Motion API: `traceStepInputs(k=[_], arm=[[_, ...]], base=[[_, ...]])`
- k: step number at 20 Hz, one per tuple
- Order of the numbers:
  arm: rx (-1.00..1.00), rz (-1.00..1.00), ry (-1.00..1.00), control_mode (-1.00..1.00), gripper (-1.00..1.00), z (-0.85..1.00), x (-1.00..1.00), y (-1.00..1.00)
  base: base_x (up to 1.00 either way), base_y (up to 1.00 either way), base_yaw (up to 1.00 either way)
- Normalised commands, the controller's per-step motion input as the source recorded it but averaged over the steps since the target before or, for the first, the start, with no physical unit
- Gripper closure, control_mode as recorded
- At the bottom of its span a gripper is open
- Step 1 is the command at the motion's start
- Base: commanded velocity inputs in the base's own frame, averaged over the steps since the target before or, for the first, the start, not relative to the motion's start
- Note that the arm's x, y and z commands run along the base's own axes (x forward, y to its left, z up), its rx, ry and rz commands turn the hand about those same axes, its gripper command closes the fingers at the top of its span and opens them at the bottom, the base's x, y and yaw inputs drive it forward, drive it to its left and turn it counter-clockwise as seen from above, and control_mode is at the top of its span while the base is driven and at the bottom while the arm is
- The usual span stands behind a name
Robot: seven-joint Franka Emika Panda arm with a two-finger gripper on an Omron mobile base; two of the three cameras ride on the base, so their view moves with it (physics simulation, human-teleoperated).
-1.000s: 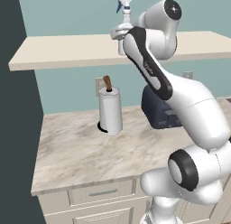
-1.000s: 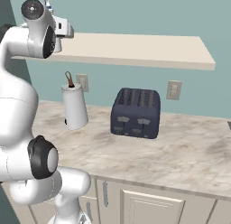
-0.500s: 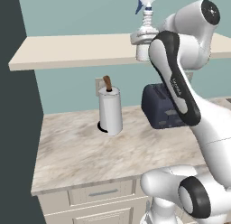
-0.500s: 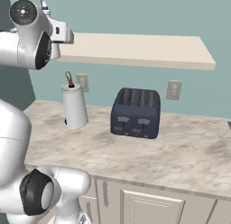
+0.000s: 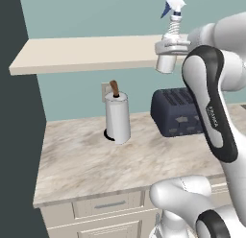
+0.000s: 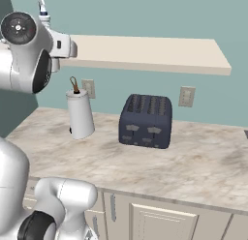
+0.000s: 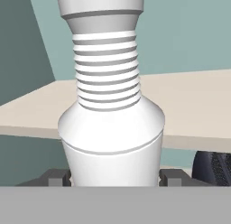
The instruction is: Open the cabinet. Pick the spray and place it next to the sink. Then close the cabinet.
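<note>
1. Teal wall backs a marbled counter over cream drawers, with a long cream shelf mounted above it and a dark panel at the far left.
2. On the counter a white paper-towel roll stands upright on a holder with a brown knob on top, in front of a wall outlet.
3. To the roll's right, well apart from it, sits a dark blue toaster, slots up, near the wall; a second outlet is on the wall beside it.
4. The spray is held in the air, upright, in front of the shelf's front edge and above the toaster; its trigger head and blue nozzle tip rise above shelf level, the nozzle pointing left in the left base view.
5. In the hand view the spray stands very close, its ribbed neck and white shoulder above the two dark fingers.
6. The gripper grips the bottle body, one finger pressed to each side, high on the body just below the shoulder.
7. In the right base view the arm's white wrist covers most of the bottle; just the top of the spray pokes up above it.
</note>
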Motion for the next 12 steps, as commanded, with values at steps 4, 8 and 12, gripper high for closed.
traceStepInputs(k=[4,8,12], arm=[[0.0,0.0,0.0,-1.0,1.0,0.0,-0.42,0.0],[0.0,0.0,0.0,-1.0,1.0,0.0,-0.5,0.0],[0.0,0.0,0.0,-1.0,1.0,0.0,-0.51,0.0]], base=[[0.0,0.0,0.0],[0.0,0.0,0.0],[0.0,0.0,0.0]])
